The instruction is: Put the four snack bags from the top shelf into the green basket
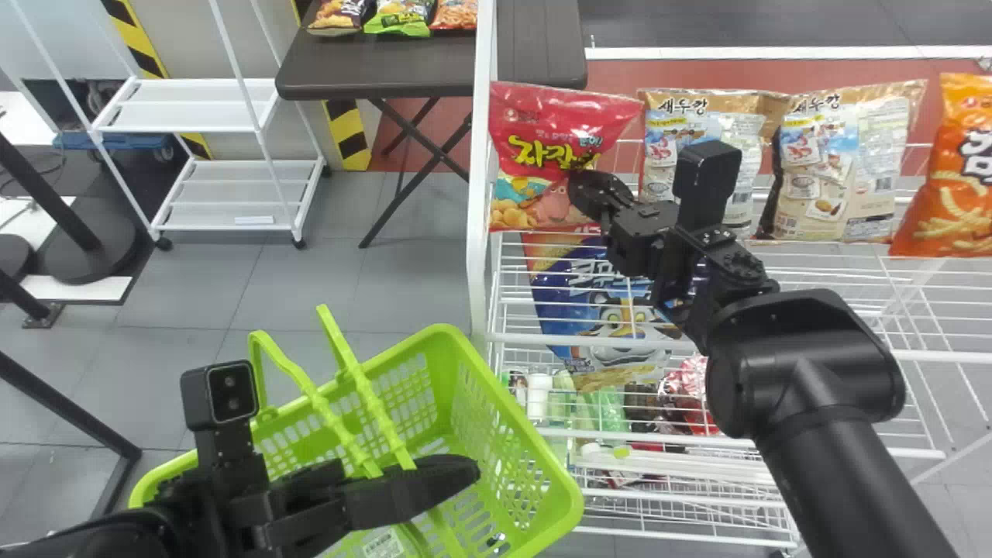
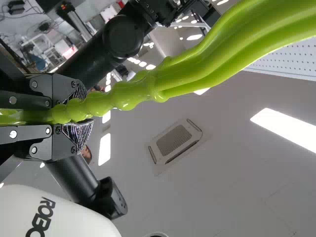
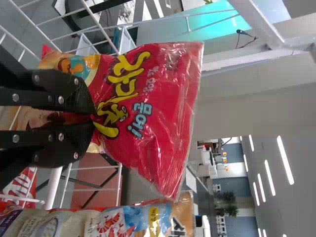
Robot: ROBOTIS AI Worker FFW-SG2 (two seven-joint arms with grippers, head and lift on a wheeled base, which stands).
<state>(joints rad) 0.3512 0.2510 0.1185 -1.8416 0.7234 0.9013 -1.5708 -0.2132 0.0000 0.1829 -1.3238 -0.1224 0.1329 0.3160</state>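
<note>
Right gripper (image 1: 587, 194)'s got its jaws pinched on the red snack bag (image 1: 562, 128), left gripper (image 1: 465, 470)'s jaws are clamped on the green basket (image 1: 446, 333) handle (image 2: 123, 94).

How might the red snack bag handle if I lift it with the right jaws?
The red snack bag is probably light for its size, as it looks puffed out. Expect some flop: the film bunches where the jaws pinch it, and the sealed edge is thin and wrinkled. It could slip or swivel, since the wrapper is glossy and much of it extends past the jaws.
</note>
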